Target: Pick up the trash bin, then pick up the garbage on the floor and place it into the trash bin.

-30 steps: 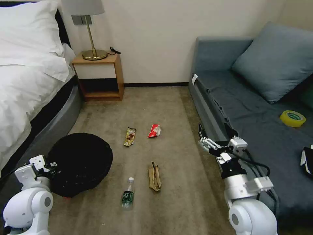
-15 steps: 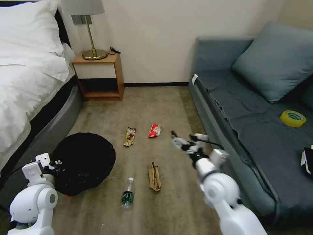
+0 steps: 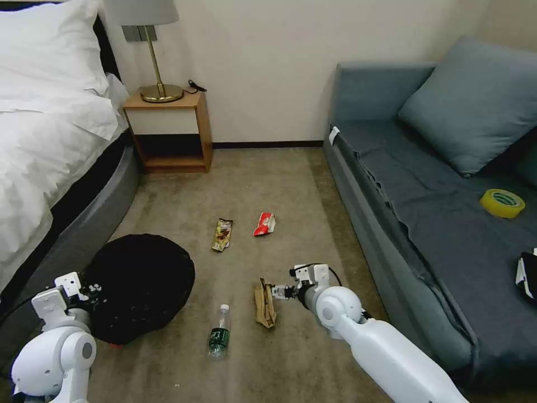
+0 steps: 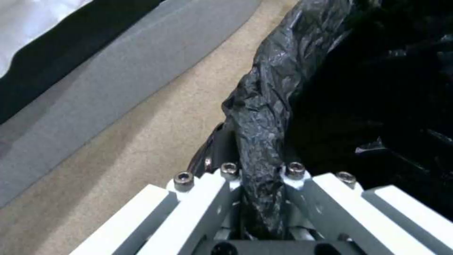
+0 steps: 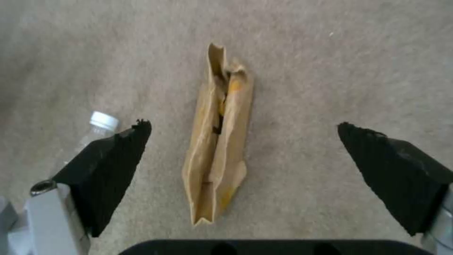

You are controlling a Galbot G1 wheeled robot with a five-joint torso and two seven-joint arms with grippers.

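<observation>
Black-lined trash bin (image 3: 140,285) is clamped at its rim by the left end effector (image 4: 258,177); all four litter items remain on the floor, the right end effector (image 5: 243,156) spread wide over the tan wrapper (image 5: 217,141).

Head camera looks down across the carpet (image 3: 313,184); both wrist cameras sit close above it.

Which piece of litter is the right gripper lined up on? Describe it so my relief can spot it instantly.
On the carpet between the bed and the sofa, beside the clear bottle, lies the crumpled tan-brown wrapper. The right gripper hangs over it, jaws open. Unlike the printed packets beyond it, it is plain brown paper, long and folded.
</observation>
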